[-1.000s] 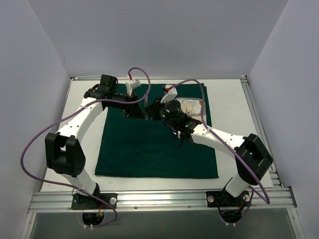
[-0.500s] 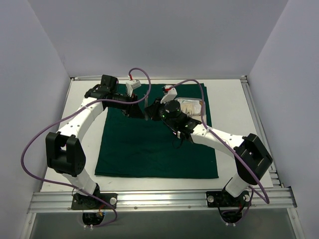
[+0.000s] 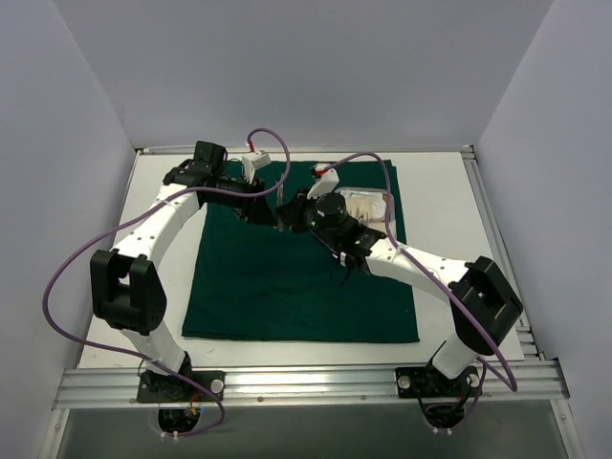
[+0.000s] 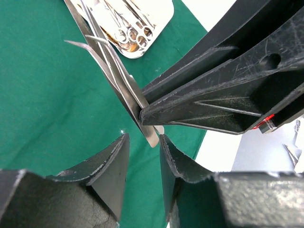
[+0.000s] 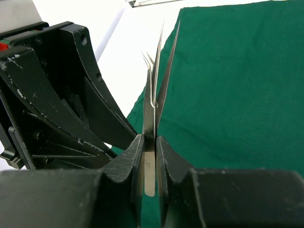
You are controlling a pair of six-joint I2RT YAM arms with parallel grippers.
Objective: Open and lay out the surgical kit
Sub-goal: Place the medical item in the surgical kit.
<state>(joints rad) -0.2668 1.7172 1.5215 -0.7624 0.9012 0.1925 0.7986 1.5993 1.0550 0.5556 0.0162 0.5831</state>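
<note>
The dark green cloth point(image 3: 287, 287) lies spread flat on the table. The steel tray point(image 3: 387, 221) sits on its far right corner with white gauze point(image 3: 363, 205) inside. My right gripper point(image 5: 149, 138) is shut on the handle end of slim silver forceps point(image 5: 153, 109), held above the cloth. Facing it, my left gripper point(image 4: 143, 138) is open, its fingertips on either side of the forceps' blunt end point(image 4: 151, 135) without clamping it. In the left wrist view the tray point(image 4: 161, 14) holds ring-handled scissors point(image 4: 135, 34). Both grippers meet over the cloth's far middle point(image 3: 282, 208).
White tabletop point(image 3: 449, 239) surrounds the cloth point(image 4: 47, 95). Grey walls close in the left, right and far sides. Purple cables point(image 3: 268, 143) arch over both arms near the tray. An aluminium rail point(image 3: 306, 382) runs along the near edge.
The left wrist has shifted slightly toward the far side near the forceps. The right arm holds the forceps in the same place.
</note>
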